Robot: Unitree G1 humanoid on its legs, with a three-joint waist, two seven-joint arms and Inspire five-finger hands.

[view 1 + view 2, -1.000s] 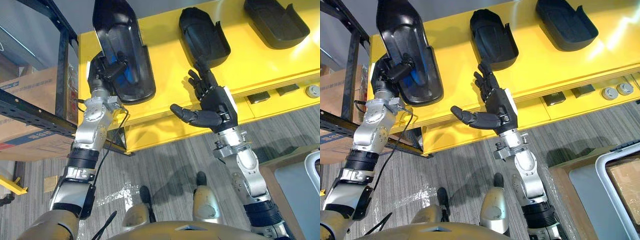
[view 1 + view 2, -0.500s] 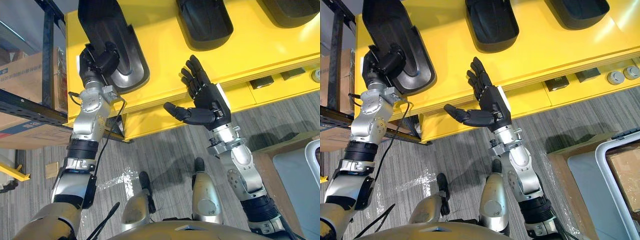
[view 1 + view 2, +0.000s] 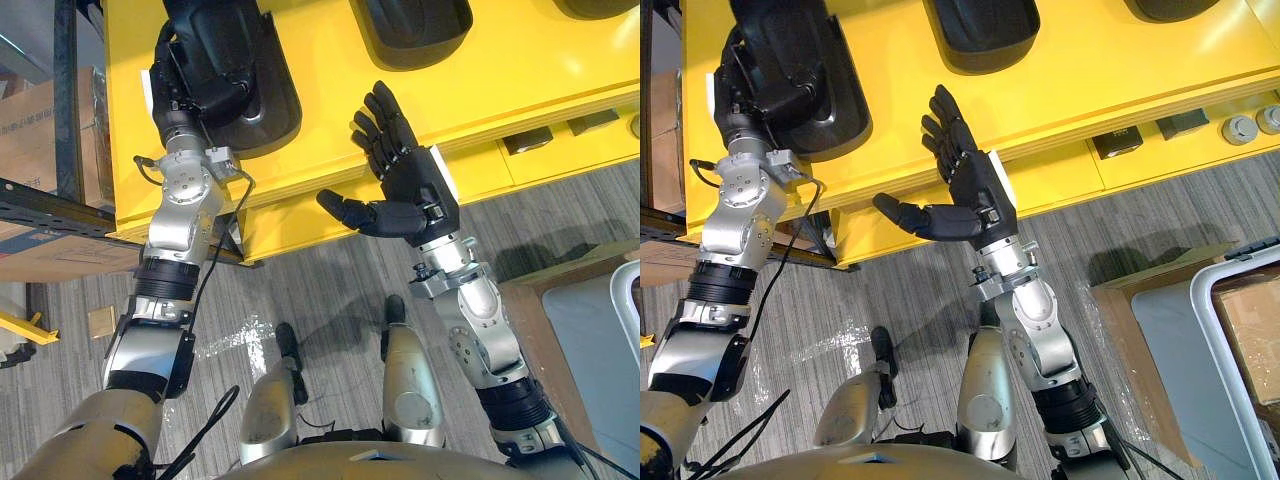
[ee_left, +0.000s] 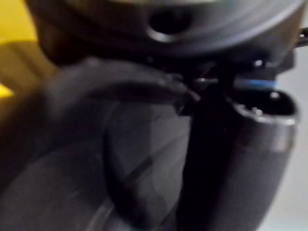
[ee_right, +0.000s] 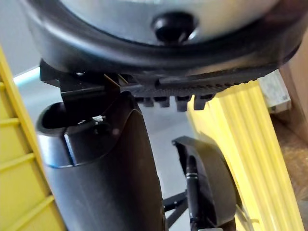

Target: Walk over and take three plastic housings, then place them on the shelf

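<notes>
At the near-left corner of the yellow table (image 3: 330,50), the left hand (image 3: 182,92) is opening to let go of a black plastic housing (image 3: 255,55). Its fingers are spreading at the near rim and the thumb lies over the inner face. Whether the housing rests on the tabletop or is raised off it cannot be told. The left wrist view, very close and blurred, shows dark moulded plastic pressed against the thumb.

The right hand (image 3: 410,185) hangs over the table's front edge and holds nothing. Its fingers (image 3: 380,125) are straight and spread, pointing toward the tabletop, and its thumb (image 3: 350,212) juts toward the robot's left.

A second housing (image 3: 412,25) lies on the table beyond those fingertips, apart from them. A third housing (image 3: 1162,6) lies farther to the right, cut off by the view's top edge.

Small dark blocks (image 3: 1118,143) and round grey pieces (image 3: 1238,127) sit on a ledge under the tabletop.

To the left of the table stands a dark metal shelf rack (image 3: 66,90) with a cardboard box (image 3: 30,120) behind its post. Any print on the box is too small to read.

On the grey striped floor (image 3: 320,290) at the right is a white-rimmed bin (image 3: 1203,330).
</notes>
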